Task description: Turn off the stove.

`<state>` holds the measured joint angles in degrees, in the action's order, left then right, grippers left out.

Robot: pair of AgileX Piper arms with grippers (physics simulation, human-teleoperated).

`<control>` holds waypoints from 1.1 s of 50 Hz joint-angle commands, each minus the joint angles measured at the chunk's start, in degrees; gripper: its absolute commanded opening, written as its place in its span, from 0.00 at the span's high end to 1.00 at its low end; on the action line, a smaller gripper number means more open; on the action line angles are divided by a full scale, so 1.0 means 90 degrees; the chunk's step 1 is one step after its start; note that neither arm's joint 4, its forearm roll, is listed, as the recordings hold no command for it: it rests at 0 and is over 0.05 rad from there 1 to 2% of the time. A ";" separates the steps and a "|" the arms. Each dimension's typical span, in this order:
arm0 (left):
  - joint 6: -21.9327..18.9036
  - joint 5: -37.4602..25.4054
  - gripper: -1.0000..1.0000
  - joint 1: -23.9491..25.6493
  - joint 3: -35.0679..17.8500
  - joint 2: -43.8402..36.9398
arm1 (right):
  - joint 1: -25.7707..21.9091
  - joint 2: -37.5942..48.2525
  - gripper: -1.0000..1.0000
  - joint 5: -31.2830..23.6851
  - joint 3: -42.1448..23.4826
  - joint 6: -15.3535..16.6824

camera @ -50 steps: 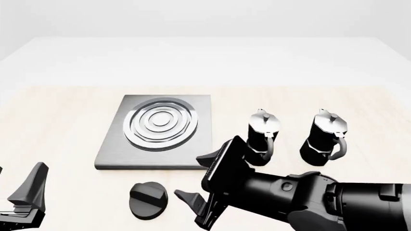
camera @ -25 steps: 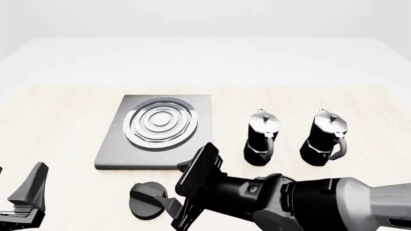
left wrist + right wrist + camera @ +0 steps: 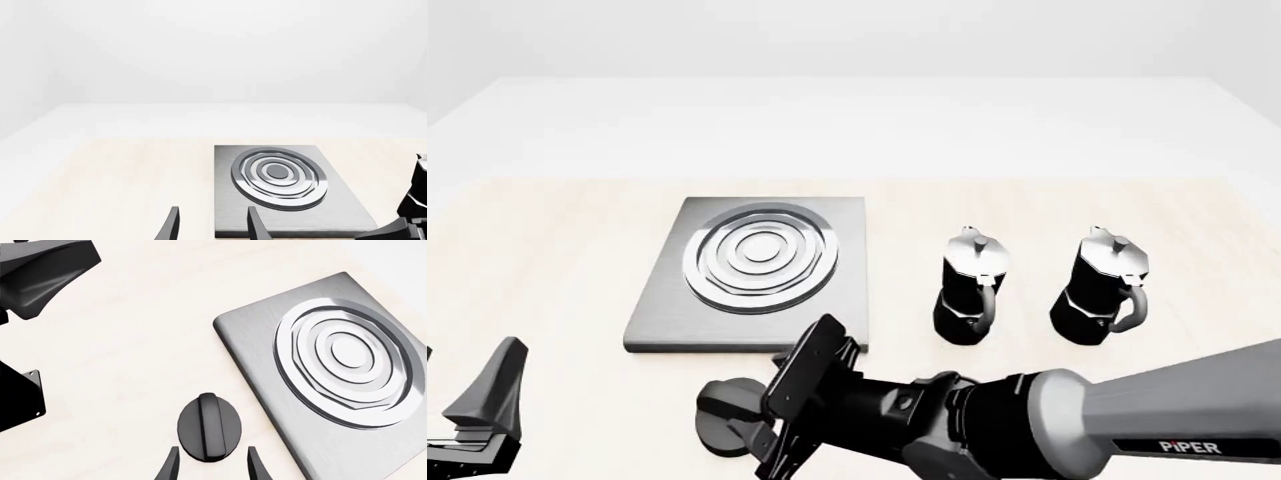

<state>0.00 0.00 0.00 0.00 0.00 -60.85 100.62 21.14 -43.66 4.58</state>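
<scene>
The stove is a flat grey slab with a silver ring burner at the table's middle left. Its round black knob with a raised bar lies in front of the slab, partly hidden by my right gripper. In the right wrist view the knob lies just ahead of the open right gripper, whose fingertips stand either side of its near edge without touching. The slab lies beside it. My left gripper is open and empty at the front left, far from the knob. It also shows in its own wrist view.
Two black-and-silver moka pots stand upright to the right of the stove. My right arm crosses the front of the table. The left wrist view shows the stove slab and the right arm's edge.
My right arm has swung left along the table's front, bringing its gripper from beside the knob to over it. The left arm has not moved.
</scene>
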 commanded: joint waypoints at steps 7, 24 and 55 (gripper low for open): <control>0.0000 0.0000 0.00 0.0000 0.0000 0.0000 | -0.0051 0.0558 0.00 0.0170 -0.0205 -0.0011; 0.0000 0.0000 0.00 0.0000 0.0000 0.0000 | -0.0127 0.0845 0.00 0.0252 -0.0242 0.0006; 0.0000 0.0000 0.00 0.0000 0.0000 0.0000 | -0.0457 0.1017 0.00 0.0174 -0.0389 -0.0034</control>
<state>0.00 0.00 0.00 0.00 0.00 -64.10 108.81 22.96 -46.32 4.42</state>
